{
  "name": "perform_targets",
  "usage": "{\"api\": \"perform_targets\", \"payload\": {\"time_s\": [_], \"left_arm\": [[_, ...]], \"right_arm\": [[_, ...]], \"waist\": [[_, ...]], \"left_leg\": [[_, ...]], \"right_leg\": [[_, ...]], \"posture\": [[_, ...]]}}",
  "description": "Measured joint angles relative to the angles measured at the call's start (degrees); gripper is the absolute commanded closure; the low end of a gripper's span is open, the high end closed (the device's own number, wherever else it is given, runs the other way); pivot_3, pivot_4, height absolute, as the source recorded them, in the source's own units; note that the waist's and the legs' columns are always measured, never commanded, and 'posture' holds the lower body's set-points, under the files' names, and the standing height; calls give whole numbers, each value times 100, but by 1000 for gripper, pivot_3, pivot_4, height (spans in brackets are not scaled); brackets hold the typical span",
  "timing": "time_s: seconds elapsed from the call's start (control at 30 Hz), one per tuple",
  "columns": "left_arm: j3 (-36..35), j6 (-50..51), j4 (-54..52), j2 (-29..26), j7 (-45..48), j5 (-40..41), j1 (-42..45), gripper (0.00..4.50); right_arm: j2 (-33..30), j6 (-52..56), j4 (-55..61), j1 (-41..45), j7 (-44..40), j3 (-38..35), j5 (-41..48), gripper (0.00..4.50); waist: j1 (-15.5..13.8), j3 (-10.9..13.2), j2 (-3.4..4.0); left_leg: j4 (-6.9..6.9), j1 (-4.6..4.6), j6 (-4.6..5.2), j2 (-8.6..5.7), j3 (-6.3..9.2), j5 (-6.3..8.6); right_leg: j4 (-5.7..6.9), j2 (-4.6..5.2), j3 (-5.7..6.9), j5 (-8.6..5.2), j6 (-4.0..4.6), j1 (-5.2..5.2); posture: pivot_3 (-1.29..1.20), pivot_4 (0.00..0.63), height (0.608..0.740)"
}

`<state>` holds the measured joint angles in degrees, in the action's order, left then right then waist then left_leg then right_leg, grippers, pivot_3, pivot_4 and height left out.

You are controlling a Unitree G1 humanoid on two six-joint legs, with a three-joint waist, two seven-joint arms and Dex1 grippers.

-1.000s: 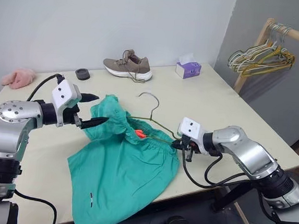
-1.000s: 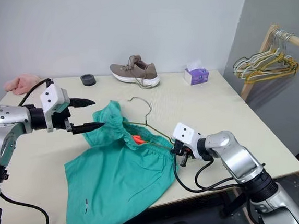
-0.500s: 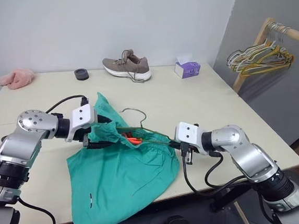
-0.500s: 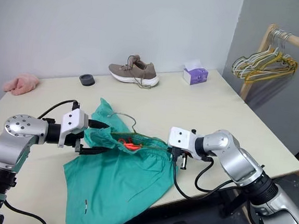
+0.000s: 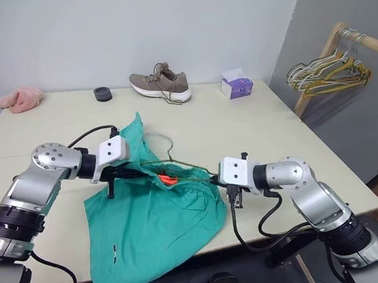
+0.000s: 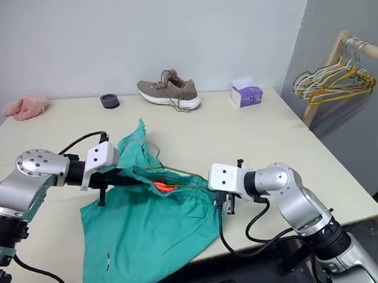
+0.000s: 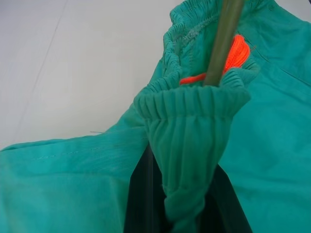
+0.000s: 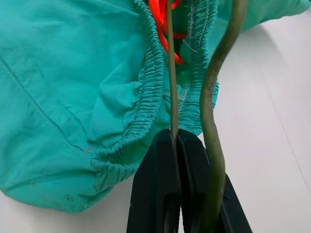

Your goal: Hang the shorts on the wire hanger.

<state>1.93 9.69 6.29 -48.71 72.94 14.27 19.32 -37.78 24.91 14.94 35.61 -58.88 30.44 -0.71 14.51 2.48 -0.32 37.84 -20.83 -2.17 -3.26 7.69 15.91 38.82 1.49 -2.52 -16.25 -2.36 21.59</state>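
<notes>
Shorts [image 5: 152, 224], teal-green with a bunchy waistband and an orange tag [image 5: 168, 177], lie at the table's [image 5: 276, 132] 6 o'clock edge. The left gripper [image 7: 182, 213] pinches the waistband. The right gripper [image 8: 177, 145] is closed on the thin wire hanger [image 5: 180, 162].

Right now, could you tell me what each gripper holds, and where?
Left gripper: teal-green fabric shorts by the gathered waistband. Right gripper: thin grey-olive wire hanger by one wire.
</notes>
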Motion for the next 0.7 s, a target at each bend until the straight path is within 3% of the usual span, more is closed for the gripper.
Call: {"api": "perform_targets", "payload": {"time_s": [0.07,0.17,0.37,0.5,0.6,0.7], "left_arm": [[0,9,-13,0,14,1,-14,4488],[-1,21,-113,1,1,18,-37,4500],[-20,43,-141,-24,-122,15,-154,4500],[-85,75,-137,-46,-174,18,-177,4500],[-141,95,-134,-49,-228,24,-165,4500],[-146,119,-110,-48,-239,33,-137,4500]], "right_arm": [[-38,-143,-6,-2,-98,-15,-23,4500],[-203,-505,-20,-46,-318,-114,-10,3764],[-1052,-790,-315,-418,-714,-531,-16,1635],[-1488,-176,-310,-937,-825,-1182,287,218],[-1230,712,139,-1356,-640,-1544,748,34],[-489,1719,656,-1640,-172,-1668,1225,34]], "waist": [[-3,0,0],[-4,0,0],[-26,3,-2],[-30,4,-4],[21,3,-5],[26,4,-5]], "left_leg": [[0,0,0,0,0,0],[0,0,0,0,0,0],[2,1,0,-2,-1,0],[1,2,0,1,2,0],[-2,6,0,7,-1,0],[-1,4,0,8,2,0]], "right_leg": [[0,0,0,0,0,-1],[-1,0,0,0,0,-2],[-2,2,2,0,0,-6],[0,1,5,-1,1,-7],[5,-4,2,-1,1,-7],[7,-6,2,-1,2,-5]], "posture": [[-298,0,740],[-295,0,740],[-294,0,740],[-300,0,740],[-307,0,740],[-315,0,740]]}}
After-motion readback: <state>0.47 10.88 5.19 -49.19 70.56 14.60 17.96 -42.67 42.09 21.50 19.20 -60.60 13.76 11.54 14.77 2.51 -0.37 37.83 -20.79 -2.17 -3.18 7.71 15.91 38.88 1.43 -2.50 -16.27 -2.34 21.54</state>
